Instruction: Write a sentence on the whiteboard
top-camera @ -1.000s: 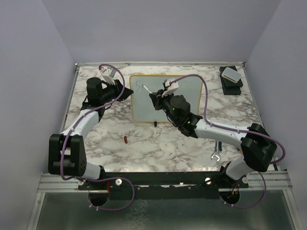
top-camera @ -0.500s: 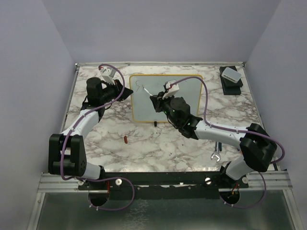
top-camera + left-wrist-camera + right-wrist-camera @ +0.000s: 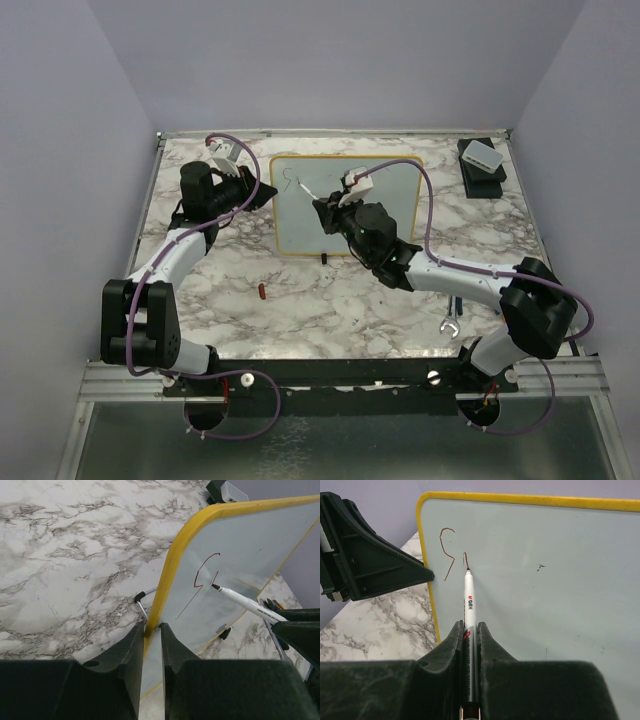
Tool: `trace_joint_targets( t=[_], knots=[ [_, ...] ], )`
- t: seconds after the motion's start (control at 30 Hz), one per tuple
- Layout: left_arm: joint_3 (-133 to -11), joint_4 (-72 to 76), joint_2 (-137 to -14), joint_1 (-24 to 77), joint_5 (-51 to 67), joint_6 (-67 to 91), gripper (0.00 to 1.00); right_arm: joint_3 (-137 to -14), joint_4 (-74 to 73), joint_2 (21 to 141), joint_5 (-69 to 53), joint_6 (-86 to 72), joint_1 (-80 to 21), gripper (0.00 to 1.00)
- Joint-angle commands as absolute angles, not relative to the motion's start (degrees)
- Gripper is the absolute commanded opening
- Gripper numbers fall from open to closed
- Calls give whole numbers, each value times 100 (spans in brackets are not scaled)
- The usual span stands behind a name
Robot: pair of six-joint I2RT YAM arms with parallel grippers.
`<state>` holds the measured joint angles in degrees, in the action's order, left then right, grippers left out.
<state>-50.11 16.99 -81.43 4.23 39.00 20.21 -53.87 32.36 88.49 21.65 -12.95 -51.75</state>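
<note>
The whiteboard (image 3: pixel 545 540) leaned up at the back of the desk (image 3: pixel 65 555). The left gripper (image 3: pixel 151 630) was clenched on its yellow rim. The right gripper (image 3: pixel 468 630) was squeezing a white marker (image 3: pixel 469 600). The marker's tip touched the board just beside the first squiggle of the sentence (image 3: pixel 447 552). If the marker pushed too hard, the board might slip or tip back, and the letters would go wobbly.

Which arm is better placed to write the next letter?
Right. Its jaws are shut on the marker, tip against the whiteboard beside the first strokes; the left jaws clamp the board's yellow rim, steadying it.
</note>
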Motion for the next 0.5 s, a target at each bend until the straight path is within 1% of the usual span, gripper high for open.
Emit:
trace_joint_targets(
  t=[0.0,0.47],
  knots=[
    [-4957,1577,-7993,420,3940,1934,19,-5496,3388,8738,2597,-1048,-5133,1],
    [-4949,1577,-7985,419,3937,1934,19,-5410,3394,8596,2839,-922,-5137,1]
  ],
)
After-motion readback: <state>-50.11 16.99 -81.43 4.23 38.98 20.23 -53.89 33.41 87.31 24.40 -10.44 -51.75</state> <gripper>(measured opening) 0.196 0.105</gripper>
